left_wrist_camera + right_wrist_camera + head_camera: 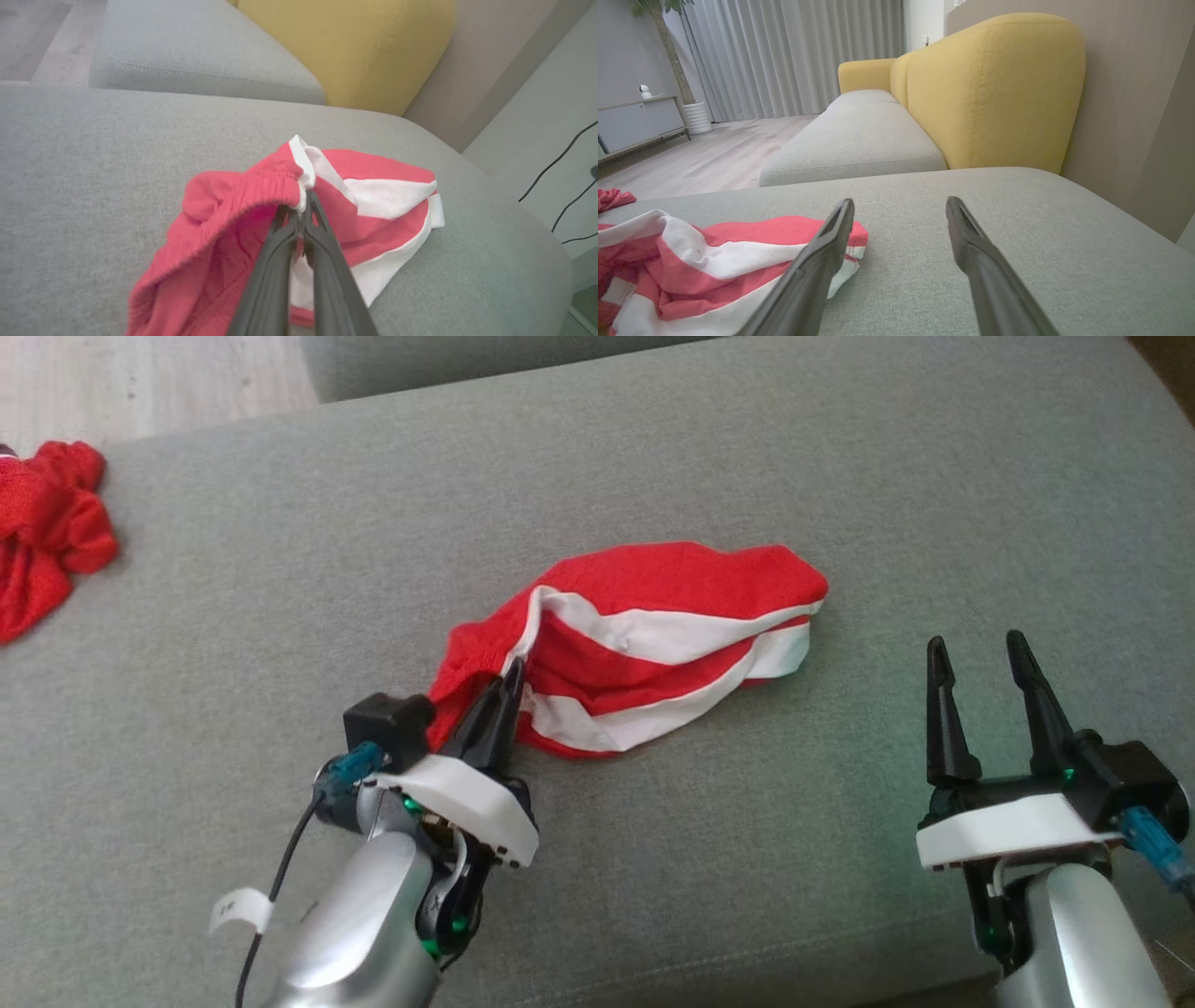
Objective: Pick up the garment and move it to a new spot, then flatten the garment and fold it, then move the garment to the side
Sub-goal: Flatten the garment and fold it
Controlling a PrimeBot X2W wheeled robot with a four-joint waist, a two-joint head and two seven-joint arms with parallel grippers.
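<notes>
Grey cushion; bunched garment, edge pinched by left gripper at seven o'clock; right gripper agape at four; lifting, flattening, folding all pending.

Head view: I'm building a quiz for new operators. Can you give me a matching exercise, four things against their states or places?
Things:
1 left gripper
2 right gripper
3 striped garment
4 red cloth

States or places:
A open, holding nothing
B bunched at the left edge of the grey cushion
C shut on the striped garment's waistband
D red and white, lying mid-cushion

Pairs: 1-C; 2-A; 3-D; 4-B
</notes>
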